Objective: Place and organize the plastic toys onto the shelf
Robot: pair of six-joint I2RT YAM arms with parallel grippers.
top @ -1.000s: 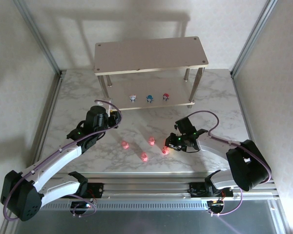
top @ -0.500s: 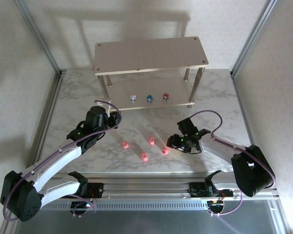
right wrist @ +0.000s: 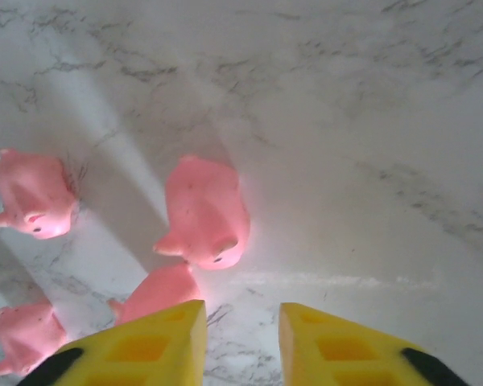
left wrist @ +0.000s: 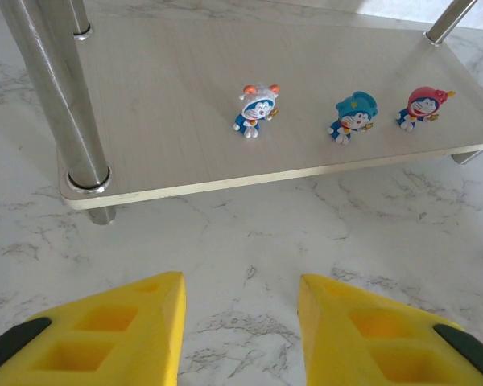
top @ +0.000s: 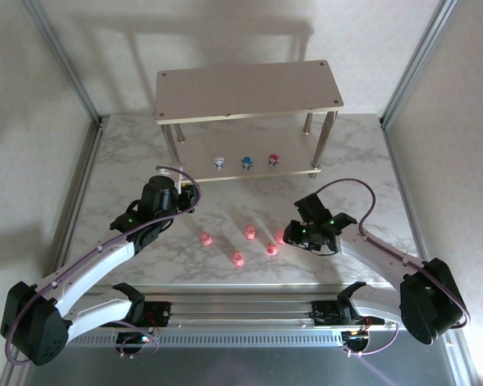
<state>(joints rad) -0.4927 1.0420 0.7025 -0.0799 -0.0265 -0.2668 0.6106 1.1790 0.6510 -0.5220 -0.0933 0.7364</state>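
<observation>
Toward the near edge of the table (top: 121, 161), the right gripper (right wrist: 241, 346), jaws apart and empty, aims at pink toys (right wrist: 205, 211), likely needing to centre on one and close; farther back, the left gripper (left wrist: 240, 330), also apart, faces the shelf (left wrist: 169, 121) holding three coloured toys (left wrist: 350, 115).

I can read no text, label, brand or number anywhere: none on the figurines, the shelf or the bench.
</observation>
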